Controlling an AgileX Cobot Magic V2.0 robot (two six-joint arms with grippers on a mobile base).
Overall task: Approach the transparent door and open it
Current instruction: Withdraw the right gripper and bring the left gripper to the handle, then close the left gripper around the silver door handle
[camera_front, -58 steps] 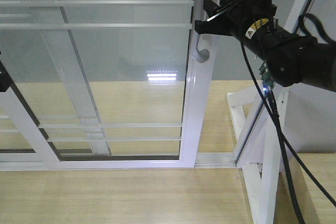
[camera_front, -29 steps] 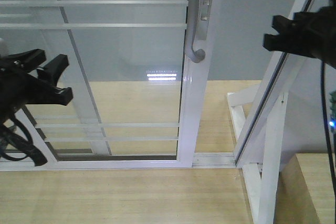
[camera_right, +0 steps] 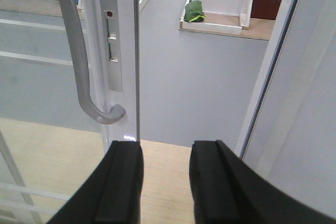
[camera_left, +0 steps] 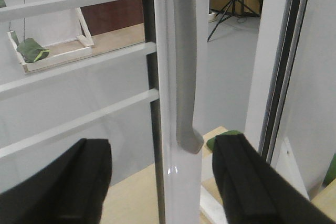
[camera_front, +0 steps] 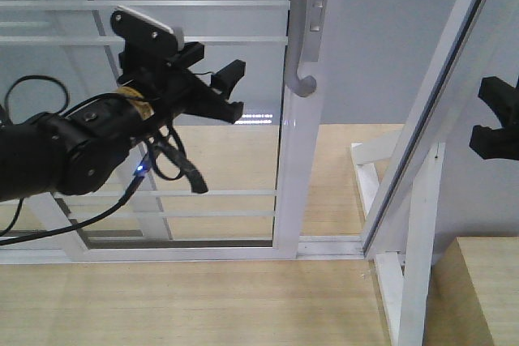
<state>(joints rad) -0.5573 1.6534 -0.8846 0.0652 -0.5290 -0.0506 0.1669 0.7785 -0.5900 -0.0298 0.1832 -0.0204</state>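
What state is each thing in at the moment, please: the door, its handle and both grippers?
Door: partly slid open.
Handle: free, nothing grips it.
Left gripper: open, near the handle, not touching it.
Right gripper: open, empty, off to the door's right.

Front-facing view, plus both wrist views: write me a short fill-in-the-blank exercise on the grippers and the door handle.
1. In the front view, the left gripper is on the ___ side of the handle.
2. The left gripper's jaws stand ___, holding nothing.
3. The curved bar handle on the transparent door is ___ in colour.
4. The right gripper, near the picture's right edge, holds ___.

Missing words: left; open; grey; nothing
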